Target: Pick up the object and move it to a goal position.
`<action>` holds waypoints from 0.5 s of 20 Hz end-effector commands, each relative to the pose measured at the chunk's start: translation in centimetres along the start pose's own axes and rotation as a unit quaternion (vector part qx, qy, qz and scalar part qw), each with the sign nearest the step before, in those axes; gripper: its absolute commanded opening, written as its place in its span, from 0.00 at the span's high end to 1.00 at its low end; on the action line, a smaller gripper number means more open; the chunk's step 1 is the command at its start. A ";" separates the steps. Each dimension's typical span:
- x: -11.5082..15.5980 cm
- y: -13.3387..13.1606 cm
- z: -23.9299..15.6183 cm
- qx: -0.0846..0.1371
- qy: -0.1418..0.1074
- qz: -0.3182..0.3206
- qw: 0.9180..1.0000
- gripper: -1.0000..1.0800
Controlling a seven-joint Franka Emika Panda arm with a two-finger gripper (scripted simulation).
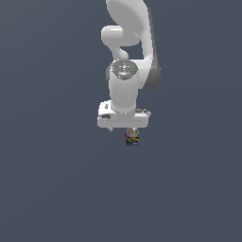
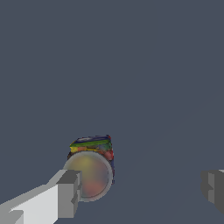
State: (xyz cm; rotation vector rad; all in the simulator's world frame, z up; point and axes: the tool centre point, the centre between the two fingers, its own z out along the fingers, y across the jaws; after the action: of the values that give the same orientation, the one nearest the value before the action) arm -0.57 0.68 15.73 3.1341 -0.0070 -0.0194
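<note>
The object (image 2: 91, 166) is a small can with a red, yellow, green and dark-blue label and a tan, grey-rimmed top, standing upright on the grey floor. In the wrist view it sits between my gripper's (image 2: 140, 190) fingers, right beside one grey finger (image 2: 68, 192) and far from the other (image 2: 213, 188). The jaws stand wide apart and grip nothing. In the exterior view the object (image 1: 132, 137) peeks out just below the white hand, and the gripper (image 1: 125, 128) hangs directly over it, its fingers mostly hidden by the hand.
The white arm (image 1: 126, 71) reaches down from the top of the exterior view. All around lies a plain dark grey floor (image 1: 56, 179) with no other objects in sight.
</note>
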 end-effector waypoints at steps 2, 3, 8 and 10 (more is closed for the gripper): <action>0.0 0.0 0.0 0.000 0.000 0.000 1.000 0.04; 0.0 -0.1 0.0 0.001 -0.001 0.000 1.000 0.04; -0.1 -0.5 0.1 0.011 -0.010 0.000 1.000 0.04; -0.1 -0.5 0.1 0.013 -0.011 0.000 1.000 0.04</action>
State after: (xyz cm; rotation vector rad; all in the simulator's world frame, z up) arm -0.63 1.12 15.64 3.1561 -0.0076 -0.0492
